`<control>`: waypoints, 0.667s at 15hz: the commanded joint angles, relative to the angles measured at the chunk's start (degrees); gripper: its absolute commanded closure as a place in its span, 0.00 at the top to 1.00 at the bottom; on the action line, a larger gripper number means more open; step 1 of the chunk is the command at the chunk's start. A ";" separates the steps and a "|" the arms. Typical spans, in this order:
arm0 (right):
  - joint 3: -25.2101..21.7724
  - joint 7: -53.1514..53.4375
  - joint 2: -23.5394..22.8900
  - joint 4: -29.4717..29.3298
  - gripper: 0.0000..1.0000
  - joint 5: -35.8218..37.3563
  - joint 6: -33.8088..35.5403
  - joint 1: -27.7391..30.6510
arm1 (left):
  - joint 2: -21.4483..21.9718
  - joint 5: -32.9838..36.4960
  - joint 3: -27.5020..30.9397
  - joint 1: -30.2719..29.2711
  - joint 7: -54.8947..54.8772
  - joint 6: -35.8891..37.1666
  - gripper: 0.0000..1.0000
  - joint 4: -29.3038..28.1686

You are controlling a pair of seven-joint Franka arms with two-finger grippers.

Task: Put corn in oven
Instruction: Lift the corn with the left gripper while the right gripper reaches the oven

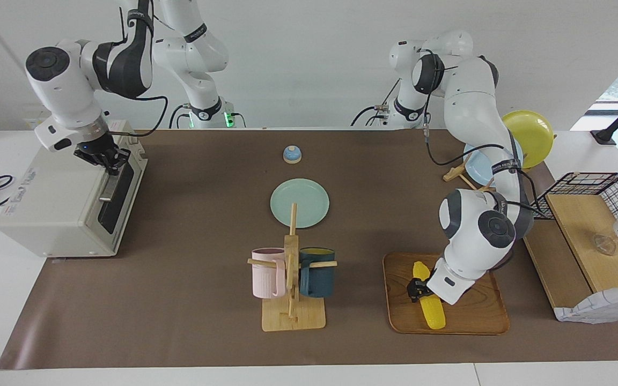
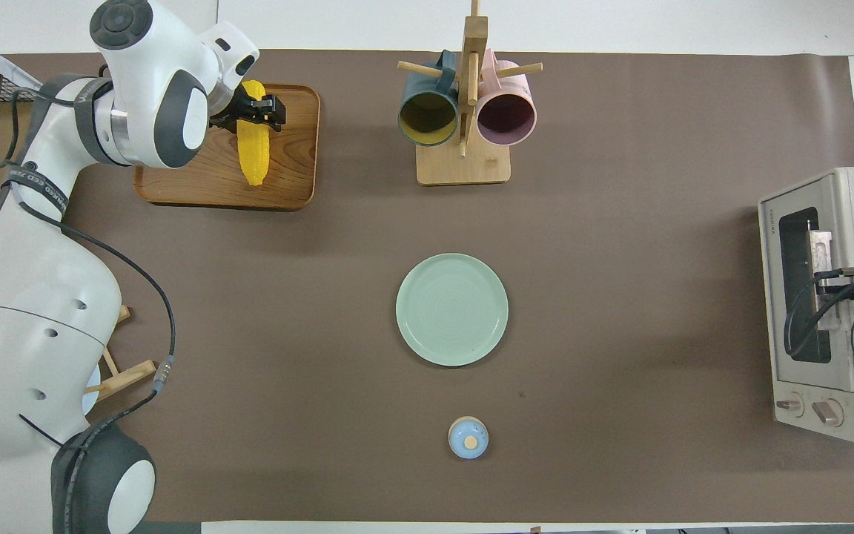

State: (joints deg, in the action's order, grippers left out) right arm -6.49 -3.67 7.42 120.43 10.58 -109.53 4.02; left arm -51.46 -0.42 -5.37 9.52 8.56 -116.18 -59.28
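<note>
Now: left claw (image 1: 418, 290) astride corn (image 1: 430, 303) on tray (image 1: 470, 321) | right claw (image 1: 109, 161) closed at oven (image 1: 46, 214) handle (image 1: 109, 185)

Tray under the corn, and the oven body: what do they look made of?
Tray: looks like wood, brown with visible grain, smooth low-sheen finish. Oven body: off-white, probably painted metal, though plastic is possible; its door looks like dark glass with a metal bar handle.
</note>
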 commanded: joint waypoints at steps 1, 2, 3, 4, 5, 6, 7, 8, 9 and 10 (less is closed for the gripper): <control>0.42 0.33 -1.09 3.14 0.00 -1.16 -4.19 -0.33 | 0.04 1.47 0.45 0.15 -0.30 -1.95 0.48 -1.36; 0.42 0.24 -1.96 3.14 0.00 -2.65 -5.24 -1.81 | 0.13 1.47 0.45 0.15 -0.30 -1.60 0.31 -1.36; 0.42 0.33 -2.76 3.14 0.00 -3.02 -6.47 -2.61 | 0.22 1.47 0.54 0.24 -0.30 -1.07 0.18 -1.28; 0.42 0.41 -3.63 3.14 0.00 -3.11 -7.35 -3.14 | 0.74 1.30 0.54 0.24 -0.21 -0.55 0.00 -1.28; 0.42 0.24 -4.95 3.14 0.00 -3.11 -8.58 -3.58 | 1.53 0.86 0.54 0.15 -0.21 1.02 0.00 -1.28; 0.42 0.24 -6.09 3.49 0.00 -3.11 -10.07 -3.67 | 3.19 0.34 0.54 0.24 0.05 2.87 0.00 -1.28; 0.51 0.33 -6.97 4.19 0.00 -3.20 -11.83 -3.67 | 5.38 -0.45 0.54 0.50 0.40 4.36 0.00 -1.36; 0.60 0.33 -7.77 4.72 0.00 -3.20 -13.41 -3.93 | 7.49 -1.16 0.63 0.59 1.36 6.55 0.00 -2.50; 0.60 0.41 -8.73 4.99 0.00 -4.50 -14.47 -4.46 | 10.82 -1.25 0.54 1.03 3.63 9.45 0.00 -4.42; 0.60 0.33 -9.18 5.60 0.00 -6.86 -16.22 -5.33 | 14.68 -1.25 0.54 1.99 5.65 10.70 0.00 -7.75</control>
State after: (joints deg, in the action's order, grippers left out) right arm -4.91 -2.54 4.18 125.00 3.57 -116.77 -2.72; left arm -45.74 -1.11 -5.54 9.84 10.61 -109.26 -59.58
